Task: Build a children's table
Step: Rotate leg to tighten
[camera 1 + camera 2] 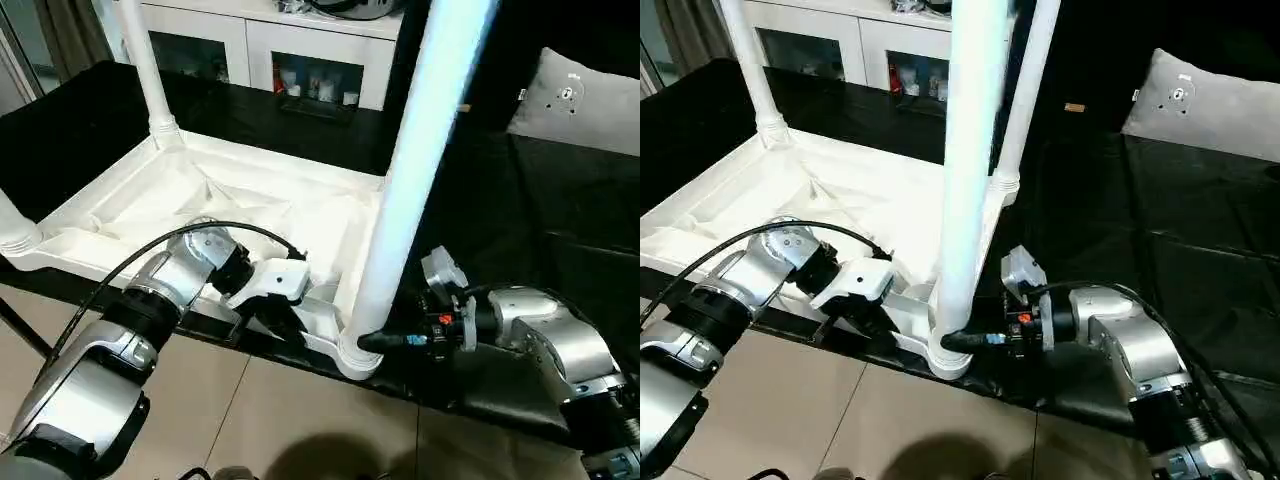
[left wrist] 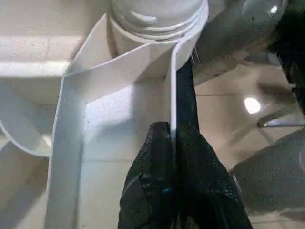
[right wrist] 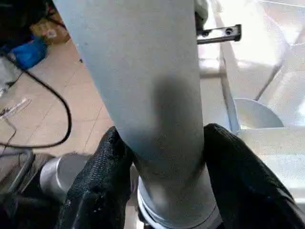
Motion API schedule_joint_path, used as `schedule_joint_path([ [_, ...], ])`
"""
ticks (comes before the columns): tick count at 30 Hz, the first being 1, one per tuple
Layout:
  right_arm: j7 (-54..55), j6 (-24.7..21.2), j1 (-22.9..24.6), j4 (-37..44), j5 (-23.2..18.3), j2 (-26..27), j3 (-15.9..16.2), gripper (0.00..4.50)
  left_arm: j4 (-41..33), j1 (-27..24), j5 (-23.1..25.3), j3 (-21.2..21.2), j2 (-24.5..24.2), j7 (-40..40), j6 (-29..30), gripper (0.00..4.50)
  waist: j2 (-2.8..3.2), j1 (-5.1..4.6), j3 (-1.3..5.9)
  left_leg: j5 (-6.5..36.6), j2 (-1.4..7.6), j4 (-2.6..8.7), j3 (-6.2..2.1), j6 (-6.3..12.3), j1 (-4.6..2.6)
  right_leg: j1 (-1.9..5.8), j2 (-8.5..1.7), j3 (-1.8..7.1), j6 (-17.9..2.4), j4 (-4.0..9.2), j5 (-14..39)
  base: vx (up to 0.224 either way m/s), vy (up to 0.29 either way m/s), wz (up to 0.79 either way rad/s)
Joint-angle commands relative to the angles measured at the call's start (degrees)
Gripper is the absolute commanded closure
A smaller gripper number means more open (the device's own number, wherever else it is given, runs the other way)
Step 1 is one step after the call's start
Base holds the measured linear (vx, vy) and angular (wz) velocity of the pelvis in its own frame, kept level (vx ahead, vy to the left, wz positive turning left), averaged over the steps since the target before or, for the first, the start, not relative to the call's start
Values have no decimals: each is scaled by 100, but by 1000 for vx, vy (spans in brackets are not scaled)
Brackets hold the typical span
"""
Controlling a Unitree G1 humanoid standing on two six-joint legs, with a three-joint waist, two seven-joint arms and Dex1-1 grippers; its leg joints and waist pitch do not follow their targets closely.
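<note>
At the near corner socket (image 1: 358,352) of the upturned table top (image 1: 250,210), my right gripper (image 1: 385,342) clamps the stiff, smooth leg (image 1: 415,170) low at its base, while my left gripper (image 2: 174,138) pinches the top's thin, light rim beside it.

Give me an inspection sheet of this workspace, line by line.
Surface: black platform with a tiled floor in front.
Job's things: table top upside down, ribs showing; legs stand in its corner sockets, nearest leg upright.
Clutter: nothing seen on the platform.
Grippers: left gripper pinches the top's rim wall; right gripper clamps the nearest leg near its base.
Cables: black cable loops over the left forearm.
Surroundings: white cabinet behind, pillow to the right.
</note>
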State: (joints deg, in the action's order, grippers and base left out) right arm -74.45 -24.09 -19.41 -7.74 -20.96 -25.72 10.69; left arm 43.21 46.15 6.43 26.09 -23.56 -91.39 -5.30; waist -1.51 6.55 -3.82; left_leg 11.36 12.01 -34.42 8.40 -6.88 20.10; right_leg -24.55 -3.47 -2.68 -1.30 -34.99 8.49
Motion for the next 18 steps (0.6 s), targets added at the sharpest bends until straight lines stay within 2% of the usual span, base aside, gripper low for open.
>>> schedule_joint_path([
  [1,471,-237,56,232,-131,255,2,251,-127,132,-58,-119,238,397,406,450,12,-31,442,822,12,390,112,167,31,424,-304,180,-912,440,1860,0,0,0],
  [2,471,-237,56,232,-131,255,2,252,-127,132,-58,-119,238,397,406,450,8,-30,436,870,2,392,108,153,26,421,-310,173,-869,463,2010,0,0,0],
  [3,1355,-213,37,140,227,599,-65,252,-228,133,-169,-289,468,824,990,450,24,-40,435,951,-4,398,100,128,19,415,-312,167,-807,489,2239,0,0,0],
  [4,1639,-183,17,70,346,716,-92,252,-269,132,-206,-344,549,961,1171,450,19,-66,422,964,-2,397,116,75,24,397,-304,178,-772,485,2295,0,0,0],
  [5,1755,-171,9,42,394,763,-103,253,-285,131,-221,-367,583,1017,1244,450,30,-89,407,1076,-20,398,104,5,7,370,-306,158,-677,527,2637,0,0,0],
  [7,2653,-159,-103,-211,556,1217,-312,255,-277,175,-244,-526,878,1613,1630,450,-5,-186,414,1071,-62,403,77,-21,51,412,-308,117,-424,582,3056,0,0,0],
  [8,2791,-178,-123,-234,571,1283,-348,256,-262,187,-245,-556,922,1708,1687,450,6,-210,414,1071,-61,402,72,-20,60,404,-310,114,-416,580,3068,0,0,0],
  [9,2917,-195,-140,-256,585,1343,-380,257,-247,198,-246,-582,961,1794,1738,450,-5,-275,423,1060,-74,397,67,15,74,415,-301,103,-404,590,3037,0,0,0],
  [11,3584,-269,-228,-354,738,1631,-505,257,-152,277,-236,-752,1178,2329,1984,450,-5,-351,442,966,-81,385,75,112,76,415,-282,118,-510,586,2733,0,0,0],
  [13,4048,-361,-283,-413,811,1854,-607,257,-89,351,-246,-901,1344,2763,2153,450,2,-393,451,863,-90,362,94,124,75,400,-264,134,-648,554,2452,0,0,0],
  [14,4353,-417,-310,-430,867,2006,-661,257,-73,398,-250,-1002,1458,3058,2284,450,-5,-390,460,806,-96,360,91,141,80,425,-265,136,-679,536,2370,0,0,0],
  [16,4694,-325,-321,-430,982,2264,-673,257,-132,443,-229,-1121,1606,3433,2430,450,20,-395,471,719,-78,359,99,167,74,411,-263,157,-787,508,2067,0,0,0],
  [17,4735,-244,-313,-423,1018,2332,-654,201,-168,447,-205,-1144,1639,3535,2451,450,24,-385,481,666,-71,362,94,179,81,429,-264,158,-851,488,1840,0,0,0],
  [18,4818,-102,-301,-433,1086,2383,-641,187,-199,445,-188,-1145,1653,3564,2473,450,18,-382,486,617,-72,368,92,197,87,443,-263,162,-879,474,1701,0,0,0],
])
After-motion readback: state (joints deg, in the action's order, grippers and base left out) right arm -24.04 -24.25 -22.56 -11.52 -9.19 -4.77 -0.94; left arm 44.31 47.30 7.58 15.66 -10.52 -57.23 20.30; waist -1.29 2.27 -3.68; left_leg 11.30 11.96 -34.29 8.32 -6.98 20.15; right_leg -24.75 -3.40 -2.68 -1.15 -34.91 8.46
